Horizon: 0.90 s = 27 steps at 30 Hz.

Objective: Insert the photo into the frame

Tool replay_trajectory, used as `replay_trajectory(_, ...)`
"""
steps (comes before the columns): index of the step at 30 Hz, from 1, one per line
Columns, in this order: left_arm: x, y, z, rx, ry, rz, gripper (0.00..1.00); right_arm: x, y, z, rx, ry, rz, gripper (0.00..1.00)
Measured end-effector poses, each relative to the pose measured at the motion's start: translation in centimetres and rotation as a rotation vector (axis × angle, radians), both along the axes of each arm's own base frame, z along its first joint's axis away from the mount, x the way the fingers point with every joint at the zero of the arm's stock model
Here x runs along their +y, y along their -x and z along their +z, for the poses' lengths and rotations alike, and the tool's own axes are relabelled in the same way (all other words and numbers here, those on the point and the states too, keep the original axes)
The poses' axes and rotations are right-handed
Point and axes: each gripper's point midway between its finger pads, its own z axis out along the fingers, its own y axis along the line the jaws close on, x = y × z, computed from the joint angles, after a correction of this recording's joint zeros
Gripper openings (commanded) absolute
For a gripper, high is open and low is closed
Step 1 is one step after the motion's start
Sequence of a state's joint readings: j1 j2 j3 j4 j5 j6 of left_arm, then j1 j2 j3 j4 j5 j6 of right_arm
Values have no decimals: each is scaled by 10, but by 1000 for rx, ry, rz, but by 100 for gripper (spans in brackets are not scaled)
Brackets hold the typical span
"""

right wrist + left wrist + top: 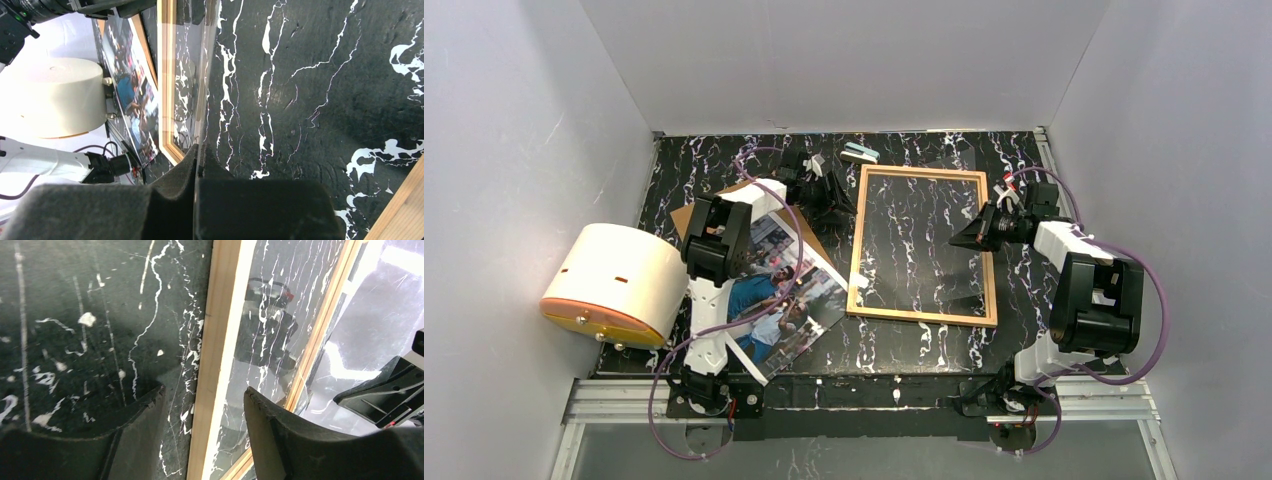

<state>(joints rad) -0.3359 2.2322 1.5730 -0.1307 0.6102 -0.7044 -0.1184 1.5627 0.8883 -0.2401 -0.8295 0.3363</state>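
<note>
- Jaws of the left gripper (204,392) stand partly apart and hold nothing; a wooden rail of the frame (220,330) runs below the gap between them
- Right gripper (198,150) is closed tight on the edge of the frame's clear pane
- Photo (774,295) lies flat behind the left gripper, beside the frame and outside it

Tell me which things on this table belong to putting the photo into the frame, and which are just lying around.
For the job:
- photo
- frame

Just lying about:
- brown board, partly under the photo
- white round canister, at the left edge
- small teal-and-white object, beyond the frame's far corner
</note>
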Motion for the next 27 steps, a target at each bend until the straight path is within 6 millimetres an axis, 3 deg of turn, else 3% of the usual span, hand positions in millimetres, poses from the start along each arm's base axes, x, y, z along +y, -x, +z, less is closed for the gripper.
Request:
replay_trajectory(12, -18, 3, -2, -11, 11, -44, 50, -2, 8, -5, -4, 21, 34, 1)
replay_trajectory(27, -27, 1, -2, -17, 25, -79, 57, -10, 8, -15, 22, 79, 4, 1)
